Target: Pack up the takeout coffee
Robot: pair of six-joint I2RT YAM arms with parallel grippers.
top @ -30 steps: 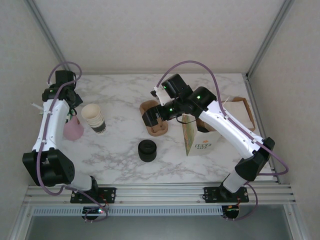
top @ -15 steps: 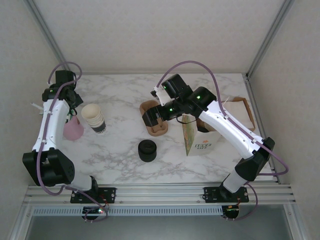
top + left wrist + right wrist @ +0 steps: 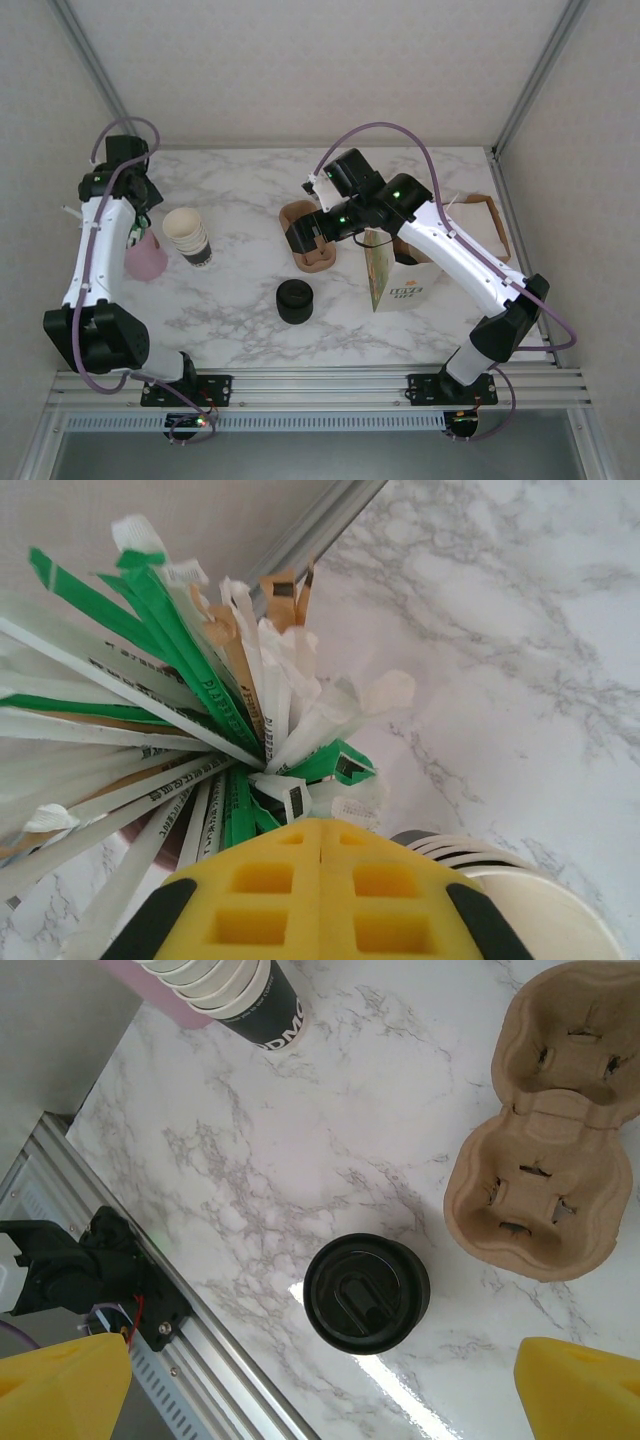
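Note:
The takeout coffee is out of view. A squat stack of black lids stands near the table's middle front. Lidless cream-rimmed cups are stacked at the left. My right gripper hangs open and empty above the table, over the near edge of a brown pulp cup carrier. My left gripper is shut, pads pressed together with a thin wrapped straw between them. It hangs just above a pink cup of wrapped straws and stirrers.
A paper bag with brown handles stands upright right of the carrier, under the right arm. The metal rail runs along the table's near edge. Walls close in on the left, back and right.
The left gripper has closed above the pink cup. The right arm has not visibly moved.

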